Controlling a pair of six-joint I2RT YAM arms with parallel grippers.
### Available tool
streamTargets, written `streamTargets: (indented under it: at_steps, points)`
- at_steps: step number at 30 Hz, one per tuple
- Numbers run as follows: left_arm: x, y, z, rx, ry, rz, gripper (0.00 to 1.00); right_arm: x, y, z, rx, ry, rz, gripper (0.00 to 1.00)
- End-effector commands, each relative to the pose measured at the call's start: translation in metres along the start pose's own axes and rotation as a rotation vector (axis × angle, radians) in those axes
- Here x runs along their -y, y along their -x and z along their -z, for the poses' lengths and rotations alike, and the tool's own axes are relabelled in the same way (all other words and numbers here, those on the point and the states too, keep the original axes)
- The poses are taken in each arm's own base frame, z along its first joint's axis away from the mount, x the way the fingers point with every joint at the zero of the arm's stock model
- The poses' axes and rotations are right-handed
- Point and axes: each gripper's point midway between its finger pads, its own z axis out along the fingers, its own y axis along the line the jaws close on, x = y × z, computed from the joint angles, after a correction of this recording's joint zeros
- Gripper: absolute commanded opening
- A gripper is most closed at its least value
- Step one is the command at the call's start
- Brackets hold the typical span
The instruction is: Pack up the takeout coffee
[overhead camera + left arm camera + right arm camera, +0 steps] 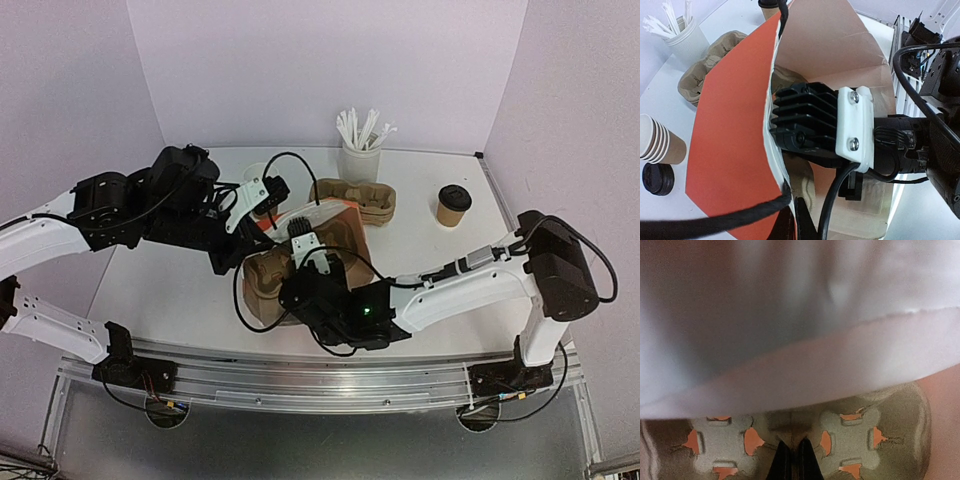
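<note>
Small brown kraft paper cup with black dome lid [454, 205]: upright on white counter [160, 290], well apart from orange paper bag [735, 125]. Left hand [801, 220] pinches bag's rim; right hand [792, 462], closed, inside at moulded pulp carrier [850, 440]. Seat carrier flat first.

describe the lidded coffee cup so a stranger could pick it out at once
Look at the white table, toward its far right corner, right of the white cup of stirrers. The takeout coffee stands there alone: a brown paper cup, the only one wearing a black lid.
</note>
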Motion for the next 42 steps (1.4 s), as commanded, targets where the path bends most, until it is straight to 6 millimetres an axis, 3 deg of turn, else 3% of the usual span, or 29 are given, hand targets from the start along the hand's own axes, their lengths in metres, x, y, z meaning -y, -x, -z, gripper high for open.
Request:
streamTargets:
  at_steps: [1,5,9,15,18,22,25,34,42]
  points:
    - [-0.004,0.031,0.012,0.119,0.044,-0.084,0.00,-0.006,-0.028,-0.011,-0.054,0.034,0.069,0.00]
    - [-0.023,0.048,0.020,0.164,0.156,-0.138,0.00,-0.005,-0.046,-0.013,-0.113,0.035,0.076,0.00]
    - [-0.016,0.047,0.023,0.155,0.124,-0.141,0.00,0.005,-0.071,-0.013,-0.209,0.008,0.065,0.00]
    - [-0.016,0.052,0.024,0.192,0.133,-0.148,0.00,0.002,-0.090,-0.018,-0.290,0.004,0.100,0.00]
    - [-0.011,0.055,0.025,0.205,0.119,-0.164,0.00,-0.005,-0.089,-0.020,-0.298,0.012,0.115,0.00]
    - [0.000,0.045,0.022,0.192,0.075,-0.204,0.00,-0.012,-0.079,-0.023,-0.296,0.030,0.073,0.00]
    - [0.016,0.036,0.023,0.218,0.005,-0.248,0.00,-0.007,-0.076,-0.029,-0.321,0.029,-0.039,0.00]
    - [0.029,0.033,0.033,0.281,-0.056,-0.323,0.00,0.002,-0.074,-0.047,-0.316,-0.025,-0.084,0.00]
    - [0.038,0.024,0.034,0.269,-0.119,-0.235,0.00,0.013,-0.065,-0.059,-0.275,-0.092,-0.122,0.00]
